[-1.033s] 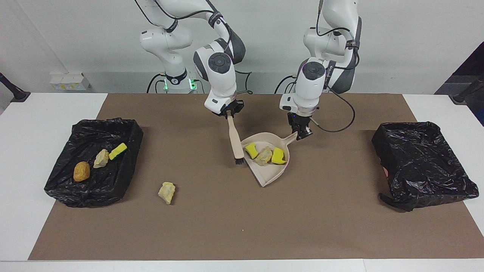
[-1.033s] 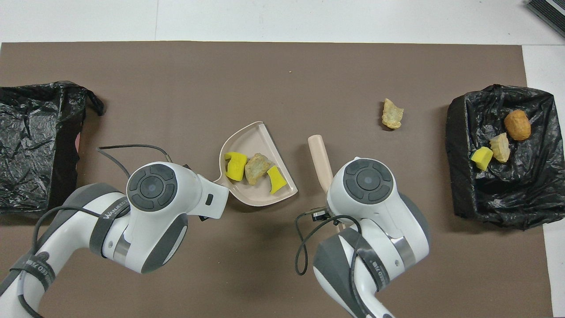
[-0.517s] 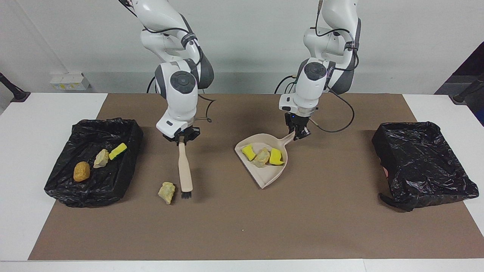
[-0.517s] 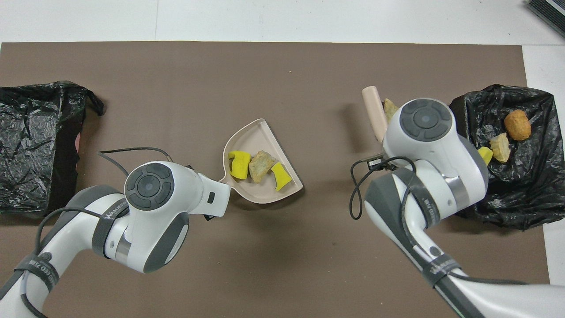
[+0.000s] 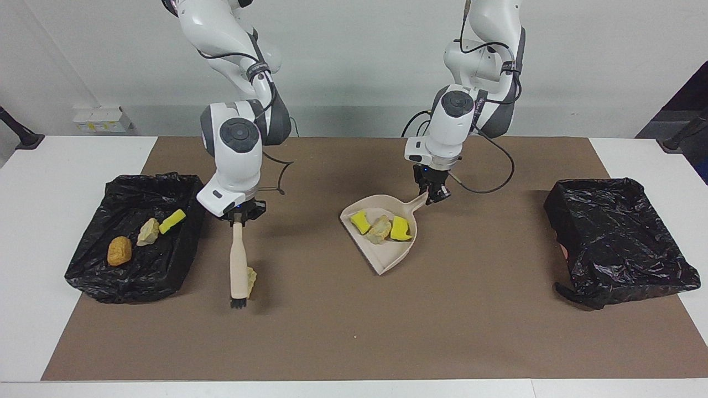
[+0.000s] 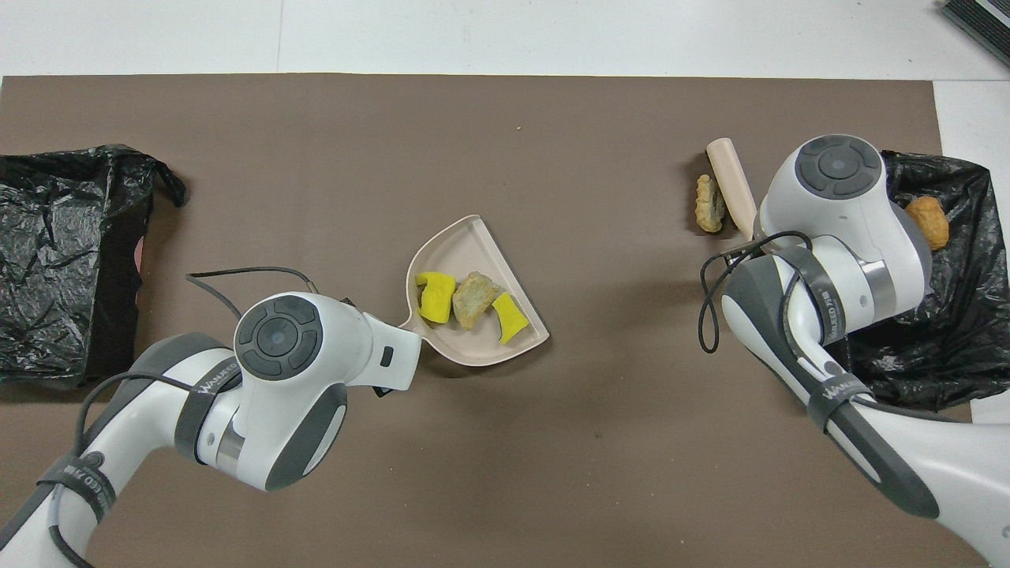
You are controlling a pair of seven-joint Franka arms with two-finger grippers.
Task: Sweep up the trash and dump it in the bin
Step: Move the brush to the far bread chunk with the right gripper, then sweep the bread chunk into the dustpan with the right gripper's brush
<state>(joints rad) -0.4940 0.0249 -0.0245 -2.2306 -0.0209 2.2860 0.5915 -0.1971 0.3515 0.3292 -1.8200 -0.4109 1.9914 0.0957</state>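
One pale lump (image 5: 251, 279) of trash lies loose on the worktop, touching the brush (image 5: 238, 269) on the side toward the dustpan (image 5: 387, 249). The right end effector (image 5: 238, 216) is shut tight on the top of the brush handle, and the brush slants down and forward from it with its dark bristles on the brown mat (image 5: 354, 331). Three scraps are in the dustpan already, two yellow sponge pieces (image 5: 360, 221) and a pale lump (image 5: 379, 229). Three more lie in the black bin (image 5: 94, 276) just beside the right end effector (one orange-brown, one pale, one yellow).

To do this step well, I think the brush should stay low, bristles on the mat, and push the lump slowly toward the dustpan. A fast push could make the light lump roll away. The dustpan's open lip should lie flat on the mat and face the lump.

The right arm reaches down from high up, its wrist pointing at the mat. The left arm bends down too. The left end effector (image 5: 437, 194) is closed on the dustpan handle, with the pan sloping down and away from it. Another black bin (image 5: 619, 237) sits well apart from it, at the left arm's end of the worktop.
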